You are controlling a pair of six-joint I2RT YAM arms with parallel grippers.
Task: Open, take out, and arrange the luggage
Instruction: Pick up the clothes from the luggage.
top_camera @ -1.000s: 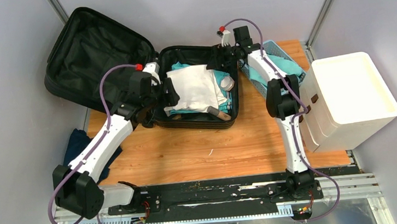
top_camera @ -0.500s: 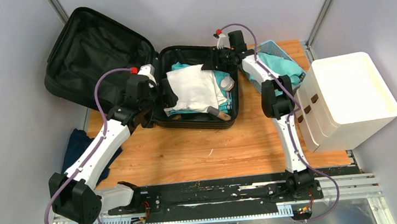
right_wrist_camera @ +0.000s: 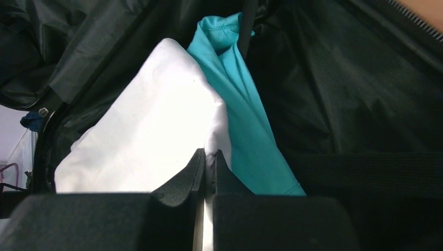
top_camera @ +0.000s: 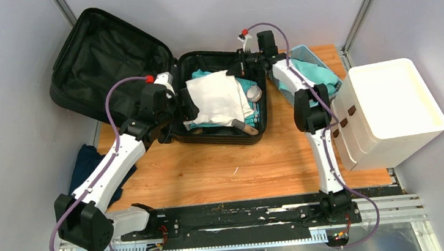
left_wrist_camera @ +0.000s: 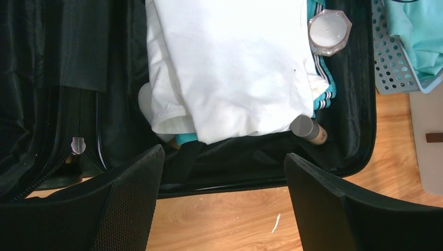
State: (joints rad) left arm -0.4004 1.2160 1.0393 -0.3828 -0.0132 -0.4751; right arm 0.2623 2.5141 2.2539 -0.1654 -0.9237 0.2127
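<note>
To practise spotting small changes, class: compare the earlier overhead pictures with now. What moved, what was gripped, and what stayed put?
The right gripper shifted slightly left at the far edge of the luggage and shut on the white garment. The left gripper drew back a little, open and empty. The luggage, basket and drawer unit stayed put.

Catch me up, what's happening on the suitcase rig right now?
The luggage lies open on the table with clothes inside. The right gripper is shut on the far edge of the white garment topping the pile. The left gripper hangs open over the case's near rim, holding nothing. Teal clothing sits in the blue basket beside the case.
</note>
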